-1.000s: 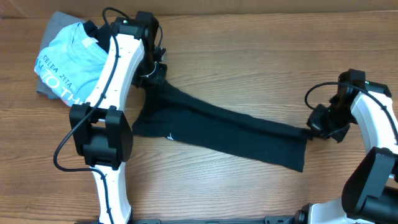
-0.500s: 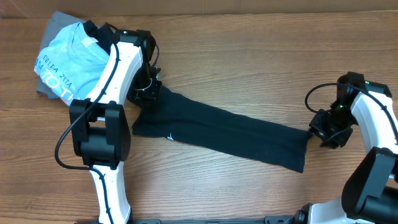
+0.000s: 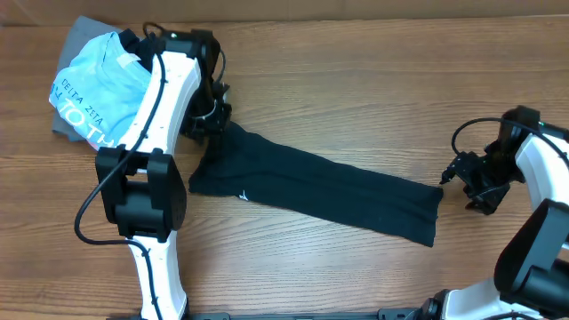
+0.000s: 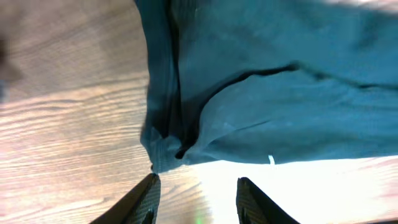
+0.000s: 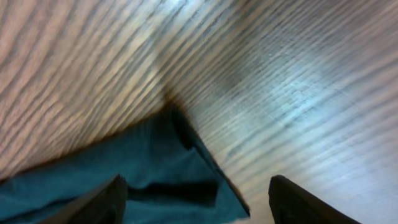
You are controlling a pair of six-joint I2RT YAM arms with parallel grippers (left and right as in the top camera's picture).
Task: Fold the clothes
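The dark T-shirt (image 3: 320,182) lies across the middle of the overhead frame as a long narrow band, slanting from upper left to lower right on the table (image 3: 356,71). I'd say the lengthwise folding is done and the crosswise folds are left. The left gripper (image 4: 196,199) hovers at its upper-left end, jaws apart, holding nothing; the right gripper (image 5: 196,193) is wide open at the lower-right end, empty too

Bright, even overhead view; blurred right wrist view, glare on wood.
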